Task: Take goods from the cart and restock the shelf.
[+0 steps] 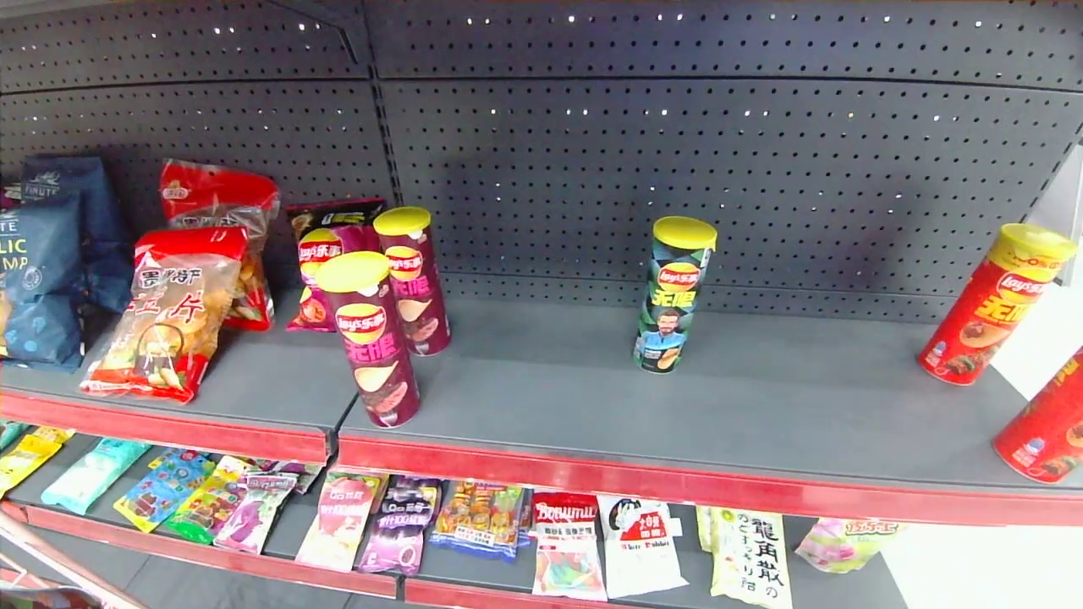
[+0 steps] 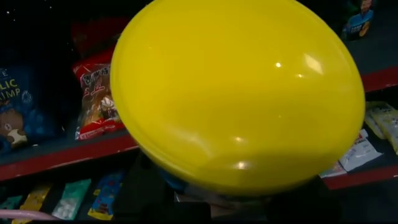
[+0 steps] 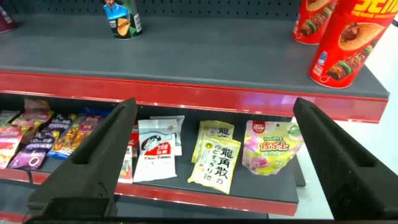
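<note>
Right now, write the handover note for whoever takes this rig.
Right gripper: open, empty, facing the shelf edge near the red cans.
At the left wrist camera: yellow-lidded can close up, in front of the shelf; grip hidden.
Done: purple cans, green can, red cans stand on the shelf.
Left: likely set this can in the bare stretch, then fetch more.

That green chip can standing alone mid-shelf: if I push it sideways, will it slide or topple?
The green chip can is tall and narrow, so a push near its yellow lid would probably tip it; low down it may slide. Once down, its round body would likely roll on the flat shelf.
</note>
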Robot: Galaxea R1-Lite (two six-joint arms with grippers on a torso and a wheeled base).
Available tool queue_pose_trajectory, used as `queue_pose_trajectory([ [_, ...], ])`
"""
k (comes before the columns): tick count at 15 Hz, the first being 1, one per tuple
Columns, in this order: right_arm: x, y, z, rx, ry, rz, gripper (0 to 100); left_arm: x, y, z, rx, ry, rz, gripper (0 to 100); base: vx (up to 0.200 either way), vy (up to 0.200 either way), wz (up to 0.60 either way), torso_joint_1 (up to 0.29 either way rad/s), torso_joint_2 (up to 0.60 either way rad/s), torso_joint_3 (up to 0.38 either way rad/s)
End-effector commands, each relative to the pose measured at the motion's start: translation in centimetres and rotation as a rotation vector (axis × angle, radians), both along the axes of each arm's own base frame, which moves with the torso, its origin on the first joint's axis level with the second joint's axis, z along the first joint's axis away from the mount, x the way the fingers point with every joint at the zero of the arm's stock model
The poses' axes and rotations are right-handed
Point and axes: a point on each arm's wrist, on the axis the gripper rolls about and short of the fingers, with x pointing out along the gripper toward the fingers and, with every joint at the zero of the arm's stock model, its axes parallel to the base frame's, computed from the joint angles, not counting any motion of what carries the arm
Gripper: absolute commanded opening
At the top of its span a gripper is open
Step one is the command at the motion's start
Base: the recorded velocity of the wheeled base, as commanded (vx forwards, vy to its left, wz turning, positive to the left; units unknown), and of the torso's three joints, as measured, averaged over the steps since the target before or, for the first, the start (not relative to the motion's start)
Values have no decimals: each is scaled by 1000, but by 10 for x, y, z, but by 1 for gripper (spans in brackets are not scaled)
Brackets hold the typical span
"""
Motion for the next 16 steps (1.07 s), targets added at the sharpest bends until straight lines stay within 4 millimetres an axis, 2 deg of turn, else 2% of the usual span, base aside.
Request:
queue_pose_trajectory([
  [1, 0, 0, 0, -1, 1, 3, 100, -7, 1, -9, -1, -35, -2, 0, 0, 0, 0, 0, 0, 0],
  [4, 0, 0, 1, -6, -7, 16, 100, -8, 1, -11, -4, -40, -1, 0, 0, 0, 0, 0, 0, 0],
  [5, -3, 1, 21, -7, -50, 81, 100, -8, 1, -11, -7, -38, -3, 0, 0, 0, 0, 0, 0, 0],
  [6, 12, 3, 99, 19, -17, 161, 100, -8, 1, -11, -7, -35, 4, 0, 0, 0, 0, 0, 0, 0],
  [7, 20, 4, 113, 15, -4, 200, 100, -7, 1, -11, -7, -32, 8, 0, 0, 0, 0, 0, 0, 0],
  [8, 35, 8, 119, -114, 42, 380, 100, -6, 1, -8, -7, -27, 19, 0, 0, 0, 0, 0, 0, 0],
  [9, 53, 10, 119, -185, 104, 431, 100, -4, 1, -6, -7, -20, 43, 0, 0, 0, 0, 0, 0, 0],
  [12, 113, 29, 127, -186, 191, 559, 100, -2, 2, -6, -12, -7, 88, 0, 0, 0, 0, 0, 0, 0],
  [13, 137, 36, 127, -168, 202, 565, 100, -1, 2, -6, -17, -3, 81, 0, 0, 0, 0, 0, 0, 0],
  [15, 169, 45, 122, -154, 203, 571, 100, -2, 2, -5, -18, -6, 81, 0, 0, 0, 0, 0, 0, 0],
  [16, 198, 59, 116, -152, 203, 603, 100, -1, 2, -4, -18, -6, 83, 0, 0, 0, 0, 0, 0, 0],
])
